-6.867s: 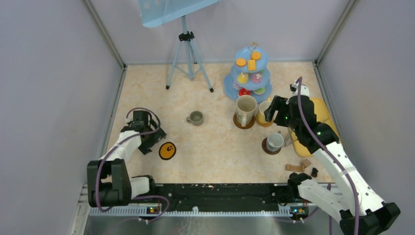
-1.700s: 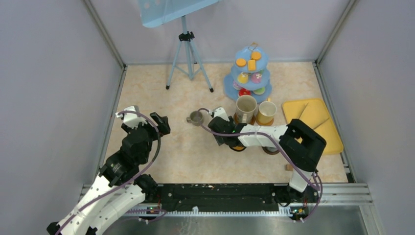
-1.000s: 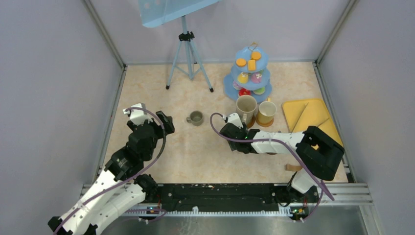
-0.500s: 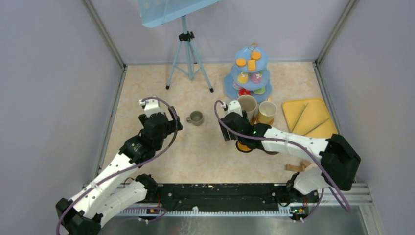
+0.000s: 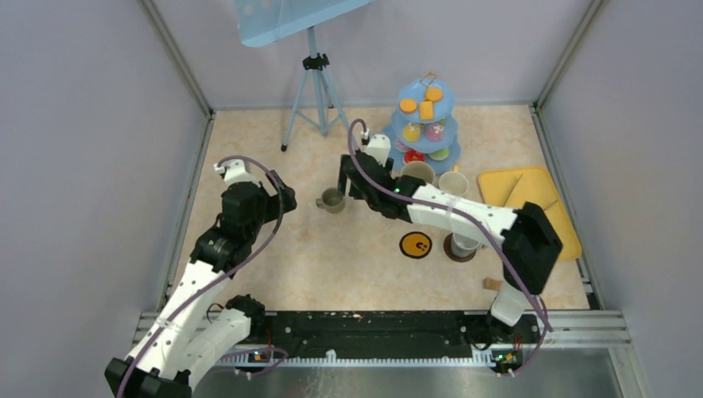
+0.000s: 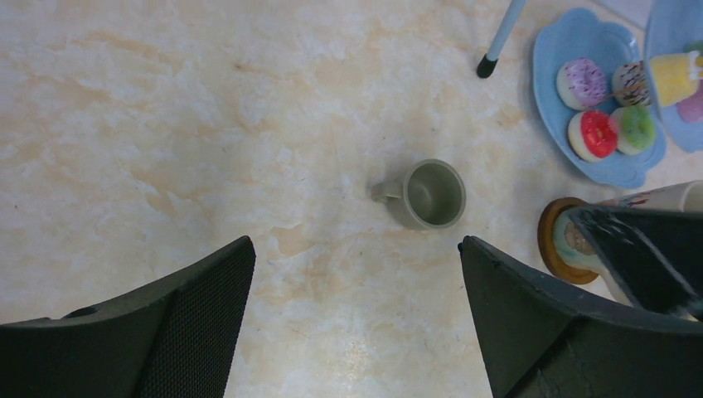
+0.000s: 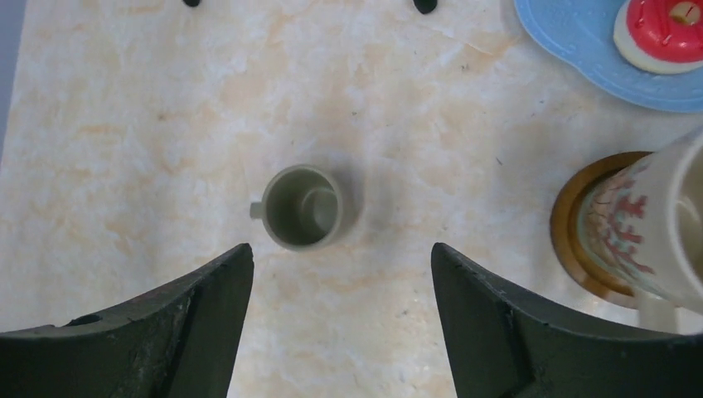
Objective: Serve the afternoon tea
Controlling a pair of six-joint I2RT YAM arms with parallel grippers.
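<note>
Moved since half a second before: right arm (image 5: 464,217), swung off the orange coaster (image 5: 415,245) toward the far left, with the right jaws brought up just right of the loose grey mug (image 5: 332,199); left arm (image 5: 217,240), drawn a little back and leftward, left jaws still on the mug's left. Uncovered thereby the orange coaster, flat on the worktop (image 5: 332,265).

Right jaws: spread apart, released, grasping nothing; hung above the grey mug without touching it, the mug lying just beyond the gap in the right wrist view. Left jaws: spread fully, likewise released, clear of the mug.

Grey mug: stood upright, directly on the worktop, between the two sets of jaws, handle toward the left arm.

Cream mug (image 5: 417,172): stood on a brown coaster (image 7: 572,220), just beside the right wrist, partly hidden by it from above. Yellow mug (image 5: 453,184): just right of the cream mug. Second grey mug (image 5: 464,242): on another brown coaster (image 5: 450,249), just right of the orange one, partly under the right arm.

Stand (image 5: 425,124): at the far edge, behind the cream mug, cakes on all three tiers; red doughnut (image 6: 595,134) on the bottom tier. Tray (image 5: 539,195): at the right side, well apart from the grey mug.
</note>
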